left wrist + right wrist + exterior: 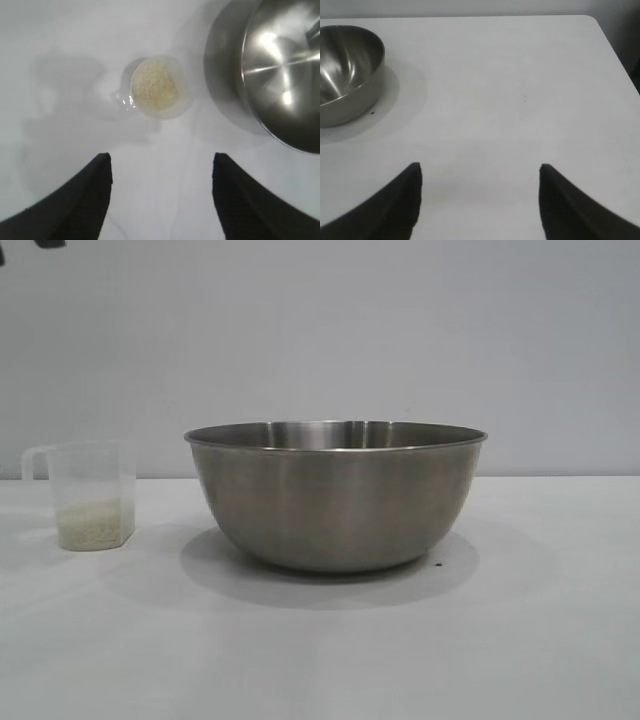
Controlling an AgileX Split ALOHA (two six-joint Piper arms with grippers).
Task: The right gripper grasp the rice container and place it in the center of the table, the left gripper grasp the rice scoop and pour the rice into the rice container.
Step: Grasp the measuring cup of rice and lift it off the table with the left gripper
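Observation:
The rice container (335,495), a wide steel bowl, stands near the middle of the white table (320,660); its inside (282,75) looks empty. The rice scoop (92,495), a small clear plastic cup with a side handle, stands upright at the bowl's left with a layer of rice (154,89) in its bottom. My left gripper (161,159) hangs open above the table, short of the scoop, holding nothing. My right gripper (480,167) is open over bare table, well clear of the rice container (345,72). Only the fingertips of my left gripper show in the exterior view.
A plain pale wall (320,330) stands behind the table. The table's far edge and rounded corner (592,20) show in the right wrist view. A tiny dark speck (438,563) lies by the bowl's base.

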